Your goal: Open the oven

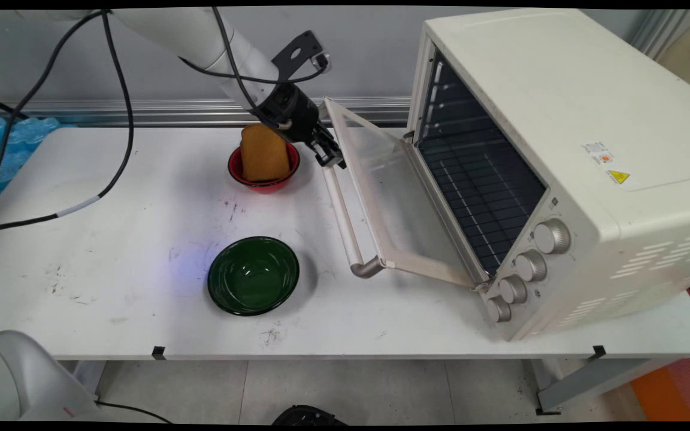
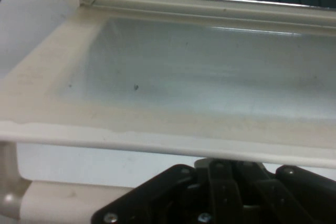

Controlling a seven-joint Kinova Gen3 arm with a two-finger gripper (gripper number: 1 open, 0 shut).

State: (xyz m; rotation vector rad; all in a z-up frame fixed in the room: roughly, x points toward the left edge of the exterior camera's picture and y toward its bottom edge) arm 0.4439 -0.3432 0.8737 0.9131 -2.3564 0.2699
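The gripper hung at the far end of the oven door's handle, below the door's top edge; the cream oven stood at the table's right, its glass door half lowered, its racks bare; just left of the gripper a toast slice stood upright in a red bowl.

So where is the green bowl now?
In the main view the green bowl sits near the table's front edge, left of the open oven door, with the red bowl behind it.
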